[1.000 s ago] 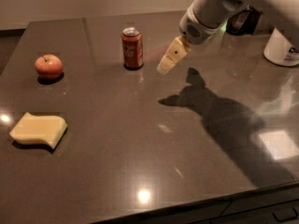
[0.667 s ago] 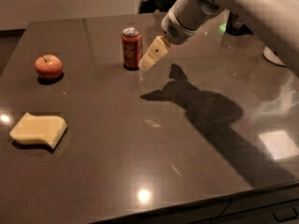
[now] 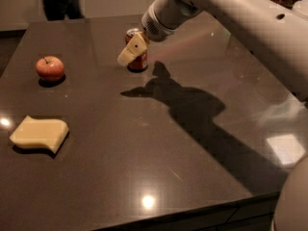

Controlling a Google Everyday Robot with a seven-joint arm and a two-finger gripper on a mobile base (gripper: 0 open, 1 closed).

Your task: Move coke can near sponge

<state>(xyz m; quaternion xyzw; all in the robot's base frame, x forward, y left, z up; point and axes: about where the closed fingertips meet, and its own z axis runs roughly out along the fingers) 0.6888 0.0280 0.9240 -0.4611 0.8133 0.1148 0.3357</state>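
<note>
The red coke can (image 3: 141, 61) stands upright at the back middle of the dark table (image 3: 159, 143). My gripper (image 3: 131, 51) hangs down from the white arm and sits right in front of the can, covering its middle. The pale yellow sponge (image 3: 38, 134) lies flat near the table's front left, well apart from the can.
A red apple (image 3: 49, 68) sits at the left, behind the sponge. My white arm (image 3: 231, 13) reaches in from the upper right and casts a large shadow across the table's middle. A person (image 3: 60, 1) stands behind the far edge.
My arm has swung left across the table. The gripper went from right of the can to directly in front of it. The can, apple and sponge have not moved.
</note>
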